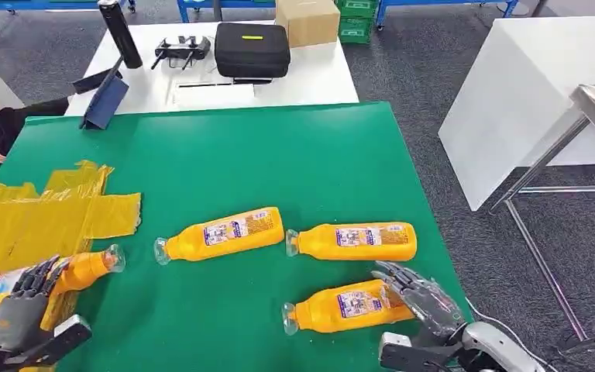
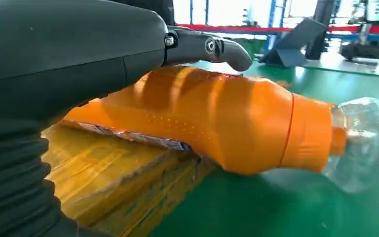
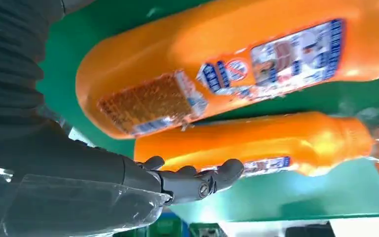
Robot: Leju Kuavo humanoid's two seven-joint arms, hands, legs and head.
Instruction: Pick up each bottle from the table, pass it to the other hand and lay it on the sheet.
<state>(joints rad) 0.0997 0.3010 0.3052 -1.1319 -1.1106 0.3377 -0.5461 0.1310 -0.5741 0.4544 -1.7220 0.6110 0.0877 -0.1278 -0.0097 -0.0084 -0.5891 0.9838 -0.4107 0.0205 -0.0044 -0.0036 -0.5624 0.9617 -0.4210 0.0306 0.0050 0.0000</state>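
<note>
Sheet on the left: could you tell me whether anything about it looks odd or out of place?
The yellow sheet is crumpled and ragged-edged, not flat. The bottle under the left hand lies half off it, neck over bare green table.

Sheet [image 1: 39, 213] at table's [image 1: 279, 147] left, three bottles [image 1: 221, 233] right

left bottle [image 1: 15, 288] base cut off, labels blurred

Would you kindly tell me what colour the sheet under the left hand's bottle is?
The sheet is yellow, crinkled and glossy; the head view shows it best.
</note>
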